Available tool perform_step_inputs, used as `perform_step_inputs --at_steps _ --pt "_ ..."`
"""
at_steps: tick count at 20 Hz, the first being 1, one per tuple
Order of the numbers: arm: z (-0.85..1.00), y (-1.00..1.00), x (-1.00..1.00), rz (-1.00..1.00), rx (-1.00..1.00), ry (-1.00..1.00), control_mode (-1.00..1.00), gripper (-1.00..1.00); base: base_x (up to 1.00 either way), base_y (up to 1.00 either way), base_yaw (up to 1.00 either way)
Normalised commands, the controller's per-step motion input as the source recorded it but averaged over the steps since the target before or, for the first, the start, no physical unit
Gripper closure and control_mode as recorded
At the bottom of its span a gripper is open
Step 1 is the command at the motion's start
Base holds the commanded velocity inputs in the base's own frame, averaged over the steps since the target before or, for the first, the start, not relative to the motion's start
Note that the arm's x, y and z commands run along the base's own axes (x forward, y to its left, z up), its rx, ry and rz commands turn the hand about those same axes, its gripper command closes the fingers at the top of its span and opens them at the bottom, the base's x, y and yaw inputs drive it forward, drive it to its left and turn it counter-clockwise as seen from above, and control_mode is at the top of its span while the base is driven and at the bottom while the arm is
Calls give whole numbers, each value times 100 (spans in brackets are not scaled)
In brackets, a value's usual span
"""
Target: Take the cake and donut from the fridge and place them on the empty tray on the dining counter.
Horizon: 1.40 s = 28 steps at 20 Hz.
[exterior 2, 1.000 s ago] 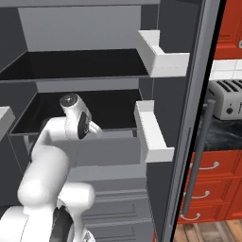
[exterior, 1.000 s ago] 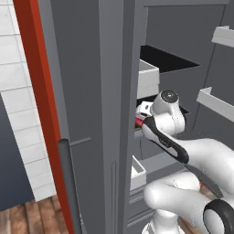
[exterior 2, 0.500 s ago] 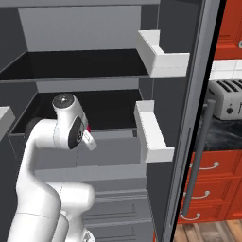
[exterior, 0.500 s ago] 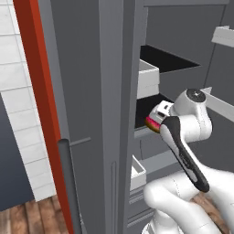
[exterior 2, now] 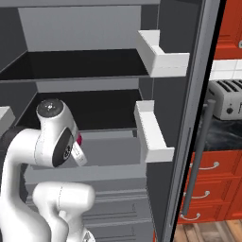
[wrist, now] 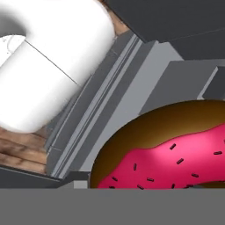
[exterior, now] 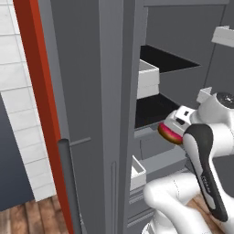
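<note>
My gripper (exterior: 173,127) is shut on the donut (exterior: 167,134), a ring with bright pink icing and a brown underside, in front of the open fridge (exterior: 100,114). The hand view has the donut (wrist: 176,151) very close, with dark sprinkles on its icing, over the grey fronts of the lower drawers (wrist: 132,101). A sliver of pink (exterior 2: 79,140) peeks out beside the hand in the right base view. The fridge's black shelves (exterior 2: 85,66) look bare. The cake, the tray and the dining counter are out of view.
White door bins (exterior 2: 153,134) jut from the right fridge door, whose long handle (exterior 2: 201,156) hangs beside them. Beyond it a toaster (exterior 2: 227,99) stands over red cabinets (exterior 2: 212,175). On the left are the other door's handle (exterior: 68,183) and a red panel (exterior: 36,91).
The hand has drawn back from the fridge shelf with the donut in it, moving right and lower in the left base view while the wrist turned.
</note>
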Motion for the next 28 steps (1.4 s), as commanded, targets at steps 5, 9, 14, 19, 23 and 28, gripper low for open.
perform_step_inputs --at_steps 5,9,14,19,23,28 --pt "3 -3 -40 0 1 0 -100 100 0 0 0" --pt "0 0 0 0 0 0 -100 100 0 0 0" --pt "0 0 2 0 0 0 -100 100 0 0 0" --pt "0 0 0 0 0 0 100 100 -1 0 0" --pt "0 0 0 0 0 0 100 100 -27 0 0" --pt "0 0 0 0 0 0 100 100 -54 0 0"
